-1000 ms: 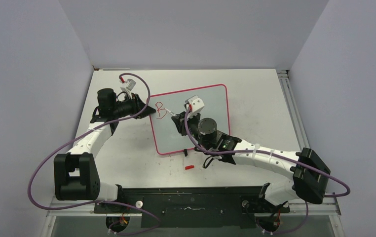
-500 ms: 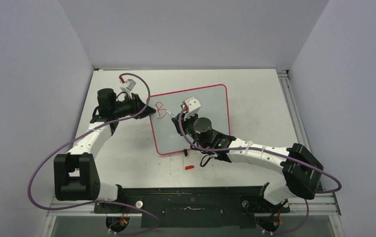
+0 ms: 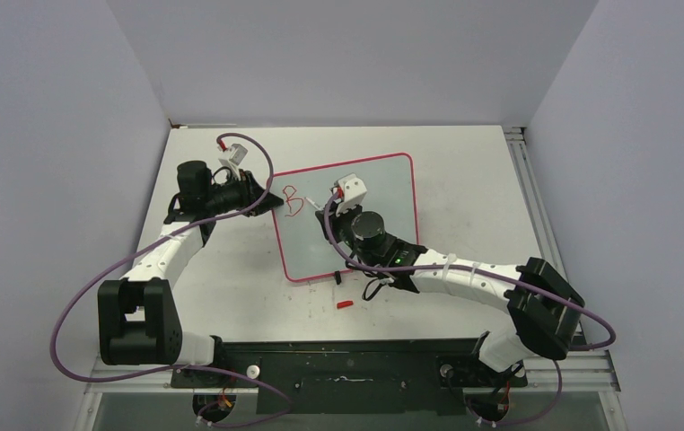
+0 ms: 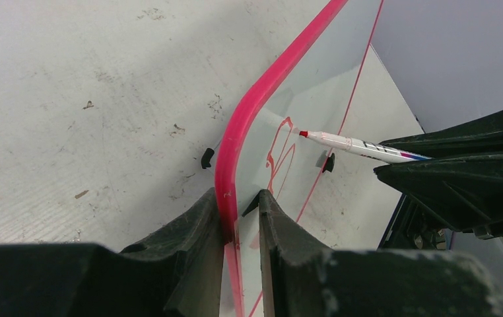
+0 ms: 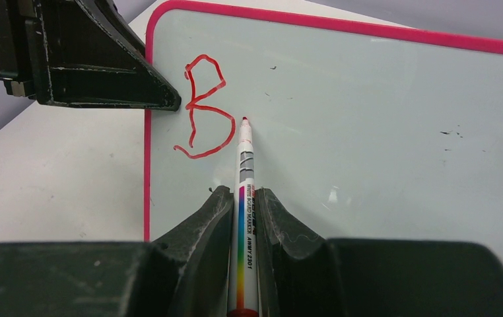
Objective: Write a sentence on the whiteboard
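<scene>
Whiteboard tilted up off table, left pincer at its left edge, marker tip right of letter B

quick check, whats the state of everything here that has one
whiteboard: tilted up off the table, nearly blank
sentence: only a red B written
marker: uncapped, tip at the board just right of the B
red cap: off, lying on the table near the board
left gripper: shut on the whiteboard's pink frame
right gripper: shut on the marker

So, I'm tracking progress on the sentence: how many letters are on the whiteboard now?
1: a red B near the whiteboard's left edge, beside the marker tip. The right gripper hides the board area below, so more is possible.
</scene>
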Controlling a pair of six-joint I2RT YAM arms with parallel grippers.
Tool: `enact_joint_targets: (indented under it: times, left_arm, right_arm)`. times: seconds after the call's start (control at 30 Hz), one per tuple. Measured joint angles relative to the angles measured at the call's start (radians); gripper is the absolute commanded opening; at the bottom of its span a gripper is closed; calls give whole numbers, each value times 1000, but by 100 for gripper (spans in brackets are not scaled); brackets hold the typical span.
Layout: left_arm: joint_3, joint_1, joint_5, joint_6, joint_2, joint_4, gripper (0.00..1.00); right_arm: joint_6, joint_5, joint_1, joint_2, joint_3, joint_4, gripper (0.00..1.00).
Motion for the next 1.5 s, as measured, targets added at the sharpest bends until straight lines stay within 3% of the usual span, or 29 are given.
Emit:
enact_joint_targets:
  times: [1.5]
  left_arm:
    - [0,0,-3,1,-1,-8,16]
  right_arm:
    - [31,33,27,-32,-113,34,5]
